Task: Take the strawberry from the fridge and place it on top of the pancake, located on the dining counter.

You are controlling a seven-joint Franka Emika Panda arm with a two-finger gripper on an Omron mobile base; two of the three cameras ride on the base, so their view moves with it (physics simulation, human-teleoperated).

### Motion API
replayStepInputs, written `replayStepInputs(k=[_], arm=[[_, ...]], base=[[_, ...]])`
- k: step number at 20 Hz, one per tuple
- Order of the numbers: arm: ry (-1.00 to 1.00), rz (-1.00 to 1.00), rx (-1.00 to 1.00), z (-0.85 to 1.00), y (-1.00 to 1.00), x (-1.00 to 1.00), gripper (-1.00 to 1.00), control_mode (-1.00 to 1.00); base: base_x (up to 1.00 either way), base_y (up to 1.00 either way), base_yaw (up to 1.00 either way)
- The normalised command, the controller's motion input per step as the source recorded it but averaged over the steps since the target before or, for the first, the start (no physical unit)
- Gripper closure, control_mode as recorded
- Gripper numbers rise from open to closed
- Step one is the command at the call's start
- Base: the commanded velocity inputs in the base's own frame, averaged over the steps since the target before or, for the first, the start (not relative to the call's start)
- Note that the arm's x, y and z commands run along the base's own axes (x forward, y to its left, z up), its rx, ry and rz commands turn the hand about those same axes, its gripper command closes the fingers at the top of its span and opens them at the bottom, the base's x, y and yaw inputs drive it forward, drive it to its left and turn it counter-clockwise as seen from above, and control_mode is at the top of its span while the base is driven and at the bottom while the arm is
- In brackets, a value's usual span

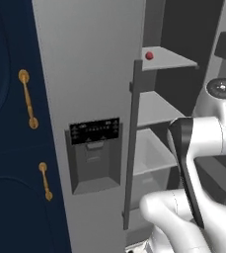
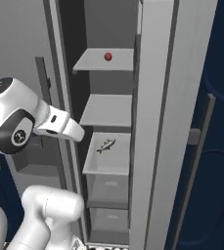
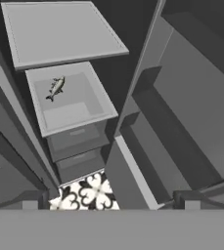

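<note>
No readable writing on the fridge (image 1: pixel 90 74); the strawberry (image 2: pixel 107 56), small, round and red, sits on its top shelf (image 2: pixel 96 62); the pincer (image 3: pixel 111 205) is spread, holding nothing

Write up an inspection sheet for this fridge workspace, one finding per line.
Surface: grey shelves inside the open fridge.
Job's things: strawberry sits on the top shelf, untouched.
Clutter: small fish lies in the tray-like shelf two levels below the strawberry.
Grippers: gripper open, holding nothing, pointing down into the fridge.
Cables: nothing seen.
Surroundings: navy cabinets with gold handles beside the fridge; patterned floor tile below.
</note>
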Motion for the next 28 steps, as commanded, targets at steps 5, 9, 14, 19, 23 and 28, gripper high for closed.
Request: replayStepInputs(k=[5, 9, 14, 19, 23, 28], arm=[[0.0, 0.0, 0.0, 0.0, 0.0, 0.0, -1.0, 1.0], [0.0, 0.0, 0.0, 0.0, 0.0, 0.0, -1.0, 1.0], [0.0, 0.0, 0.0, 0.0, 0.0, 0.0, -1.0, 1.0], [0.0, 0.0, 0.0, 0.0, 0.0, 0.0, -1.0, 1.0], [0.0, 0.0, 0.0, 0.0, 0.0, 0.0, -1.0, 1.0], [0.0, 0.0, 0.0, 0.0, 0.0, 0.0, -1.0, 1.0]], base=[[0.4, 0.0, -0.19], [0.46, 0.0, -0.13], [0.46, 0.0, -0.06], [0.45, 0.0, 0.02], [0.39, -0.3, 0.21], [0.49, -0.41, 0.34]])
